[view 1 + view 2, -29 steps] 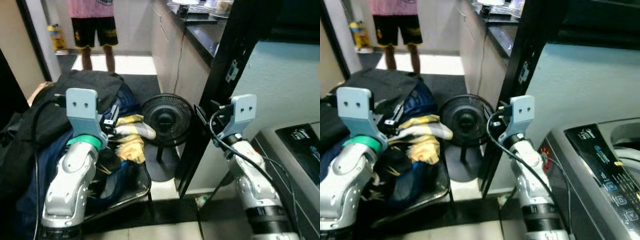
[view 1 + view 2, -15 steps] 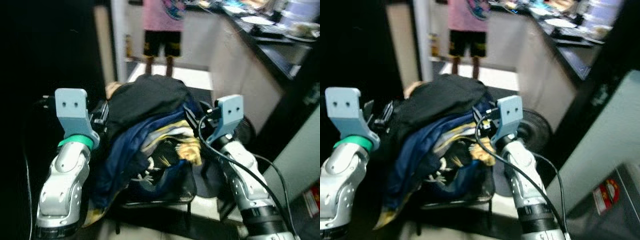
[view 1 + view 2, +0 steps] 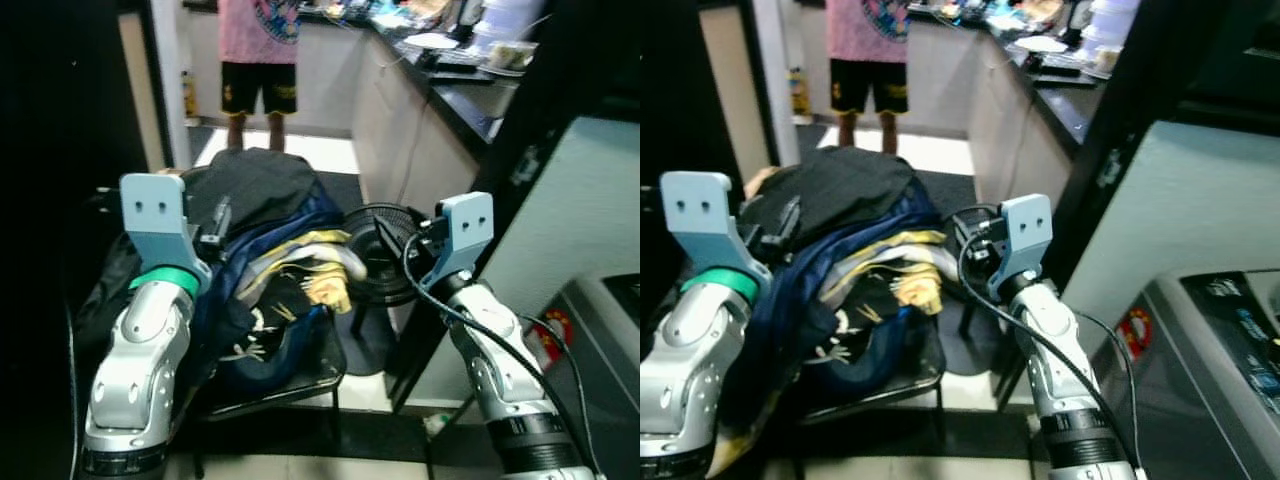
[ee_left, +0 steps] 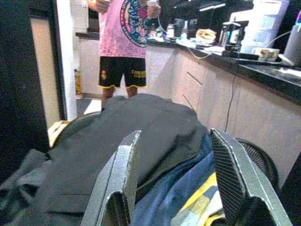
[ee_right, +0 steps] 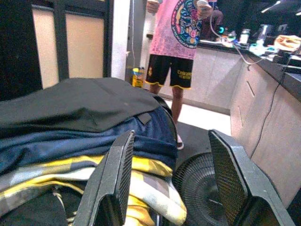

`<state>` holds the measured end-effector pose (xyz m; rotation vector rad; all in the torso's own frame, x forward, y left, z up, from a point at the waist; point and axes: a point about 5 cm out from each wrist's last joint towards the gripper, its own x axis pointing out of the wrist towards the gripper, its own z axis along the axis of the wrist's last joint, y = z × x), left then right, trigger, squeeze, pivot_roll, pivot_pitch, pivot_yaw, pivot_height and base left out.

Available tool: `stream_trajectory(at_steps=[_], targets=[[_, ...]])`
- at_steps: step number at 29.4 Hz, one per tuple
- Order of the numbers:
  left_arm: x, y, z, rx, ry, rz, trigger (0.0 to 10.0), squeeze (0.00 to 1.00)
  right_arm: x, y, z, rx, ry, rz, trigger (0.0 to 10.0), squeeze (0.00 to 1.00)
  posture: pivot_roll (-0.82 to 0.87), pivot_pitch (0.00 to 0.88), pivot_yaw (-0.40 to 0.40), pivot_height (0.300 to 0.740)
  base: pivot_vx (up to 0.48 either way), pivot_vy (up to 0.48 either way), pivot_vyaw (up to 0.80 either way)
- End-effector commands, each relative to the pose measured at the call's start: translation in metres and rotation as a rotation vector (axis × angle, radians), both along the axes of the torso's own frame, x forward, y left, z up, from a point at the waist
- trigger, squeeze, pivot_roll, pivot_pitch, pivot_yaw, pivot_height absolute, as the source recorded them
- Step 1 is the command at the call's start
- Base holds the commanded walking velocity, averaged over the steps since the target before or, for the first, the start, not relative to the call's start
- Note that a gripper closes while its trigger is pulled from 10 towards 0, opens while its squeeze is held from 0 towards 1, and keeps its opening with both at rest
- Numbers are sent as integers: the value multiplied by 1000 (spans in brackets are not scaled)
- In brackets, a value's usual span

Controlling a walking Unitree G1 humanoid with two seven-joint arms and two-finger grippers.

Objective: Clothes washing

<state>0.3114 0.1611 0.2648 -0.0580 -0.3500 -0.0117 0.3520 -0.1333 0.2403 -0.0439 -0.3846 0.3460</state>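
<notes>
We see a heap of clothes (image 3: 265, 255) overhanging what may be a black chair (image 3: 318, 372), floor fan (image 3: 382, 262) just beside. Left gripper (image 4: 174, 183) and right gripper (image 5: 171, 181) both hover spread apart, holding nothing. Black garment (image 4: 136, 127) tops navy and yellow layers.

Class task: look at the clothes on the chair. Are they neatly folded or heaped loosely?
Heaped loosely. The clothes lie crumpled on the chair, a black garment draped over blue and yellow ones, with fabric hanging over the seat edge.

A black garment (image 3: 258, 185) is topping navy and yellow-striped clothes (image 3: 300, 262). A person (image 4: 124, 44) is wearing a pink patterned shirt and black shorts.
</notes>
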Motion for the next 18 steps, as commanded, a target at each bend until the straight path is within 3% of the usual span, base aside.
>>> stream_trajectory(at_steps=[1, 4, 9, 14, 18], targets=[[1, -2, -7, -13, 23, -19, 10000, 0, 0, 0, -2, -14, 3, -11, 10000, 0, 11, 64, -36, 740, 0, 0, 0], [1, -3, -10, -16, 26, -24, 10000, 0, 0, 0, -3, -20, 2, -16, 10000, 0, 11, 63, -36, 740, 0, 0, 0], [0, -4, -33, 4, 74, -19, 10000, 0, -3, 5, -17, -94, 14, 11, 10000, 0, 11, 62, -39, 740, 268, 0, 0], [0, 1, -60, 33, 165, 42, 10000, 0, -5, 6, -34, -63, 84, 36, 10000, 0, 9, 62, -42, 740, 410, 0, 0], [1, -1, -62, 44, 167, 30, 10000, 0, -7, 9, -37, -101, 80, 50, 10000, 0, 10, 62, -37, 740, 439, 0, 400]])
